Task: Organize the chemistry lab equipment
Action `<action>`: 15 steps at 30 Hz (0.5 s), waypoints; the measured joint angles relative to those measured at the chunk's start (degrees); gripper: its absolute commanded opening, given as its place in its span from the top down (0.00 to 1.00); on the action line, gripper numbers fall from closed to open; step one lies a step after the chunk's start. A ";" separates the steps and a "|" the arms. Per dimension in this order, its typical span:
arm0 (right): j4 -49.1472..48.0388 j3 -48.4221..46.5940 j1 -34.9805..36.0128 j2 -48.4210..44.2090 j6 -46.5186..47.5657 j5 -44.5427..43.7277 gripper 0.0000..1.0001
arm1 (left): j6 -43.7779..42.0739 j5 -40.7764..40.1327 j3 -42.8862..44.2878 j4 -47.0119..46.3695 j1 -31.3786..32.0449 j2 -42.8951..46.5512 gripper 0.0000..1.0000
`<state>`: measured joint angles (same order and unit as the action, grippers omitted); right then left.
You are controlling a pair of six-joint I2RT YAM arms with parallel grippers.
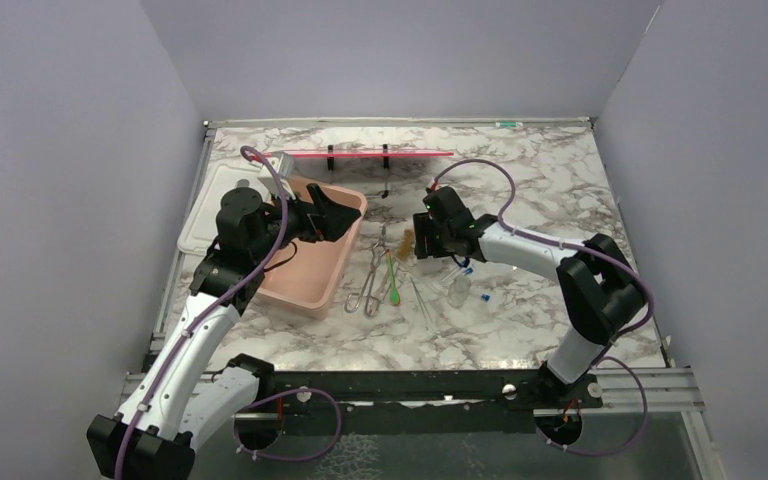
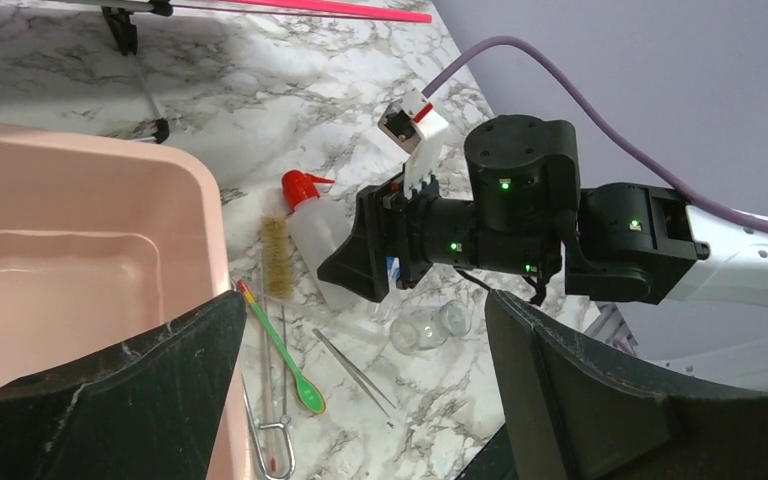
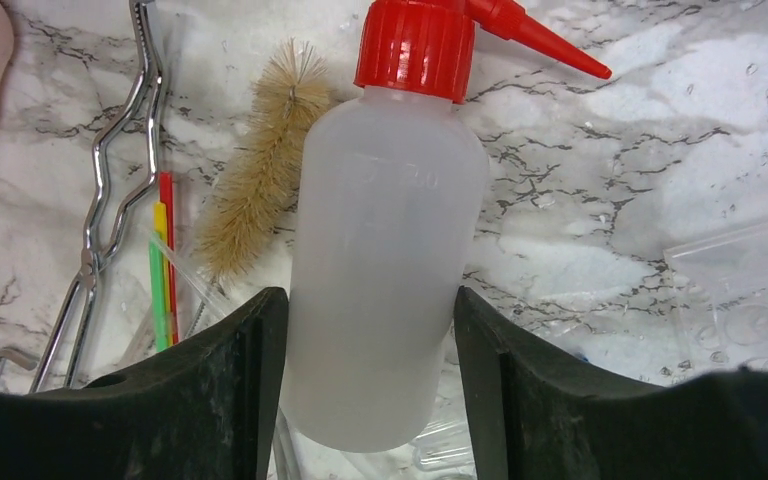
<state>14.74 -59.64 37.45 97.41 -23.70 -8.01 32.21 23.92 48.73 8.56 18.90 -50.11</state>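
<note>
The bottle point(image 3: 380, 280) lies on the desk point(image 3: 660, 150), just beside the brush point(image 3: 260, 190). It looks like light, smooth, squeezable plastic, so hold the mid-body gently, never the nozzle. The right tool point(image 3: 368, 300) clasps that body, touching both sides. The left tool point(image 2: 360, 300) gapes, holding nothing.

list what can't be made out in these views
- Squeeze bottle: in the top view the right gripper covers it.
- Whether the jaws press the bottle or only flank it: cannot tell.
- Blue-capped tubes: too small in the top view.
- Tongs: cut by the right wrist view's top edge, lower end behind the jaws.
</note>
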 measured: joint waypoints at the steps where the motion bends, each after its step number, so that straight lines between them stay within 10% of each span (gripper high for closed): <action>1: -0.26 0.00 0.11 0.00 0.09 -0.48 0.54 | 0.22 -0.42 0.00 0.33 0.00 0.00 0.08; 15: -14.51 17.64 0.02 -18.38 2.43 1.55 0.58 | 4.72 -0.74 0.02 1.20 0.00 -3.37 0.08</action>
<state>0.23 -42.00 37.47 79.02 -21.28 -6.46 36.93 23.18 48.75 9.76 18.90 -53.47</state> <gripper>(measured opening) 0.587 0.922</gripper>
